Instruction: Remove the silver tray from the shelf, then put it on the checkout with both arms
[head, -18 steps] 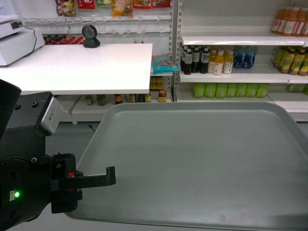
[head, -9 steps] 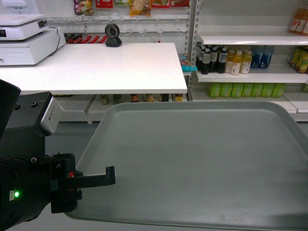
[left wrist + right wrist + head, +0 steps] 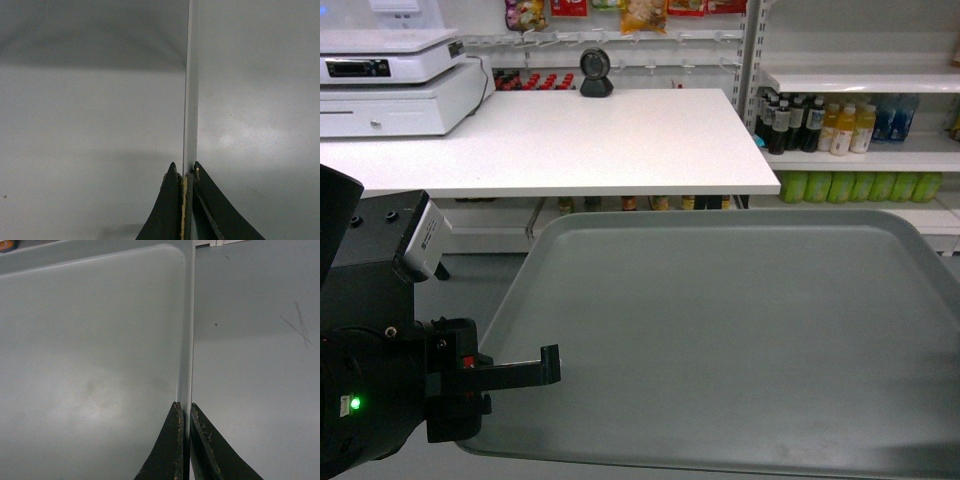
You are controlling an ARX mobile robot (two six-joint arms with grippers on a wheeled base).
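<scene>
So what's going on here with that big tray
The robot holds the tray level in the air with both grippers. The left gripper is pinched on one rim and the right gripper on the opposite rim. The tray is off the shelf and not yet on the checkout, which lies just ahead with its scanner and register.

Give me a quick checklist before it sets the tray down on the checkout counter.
1. Left gripper clamped on the silver tray rim: ok.
2. Right gripper clamped on the opposite rim: ok.
3. Tray off the shelf and carried in the air: ok.
4. Tray surface free of loose items: ok.
5. Checkout landing area bare, scanner and register at the back: ok.
6. Tray above counter height: cannot tell.
</scene>
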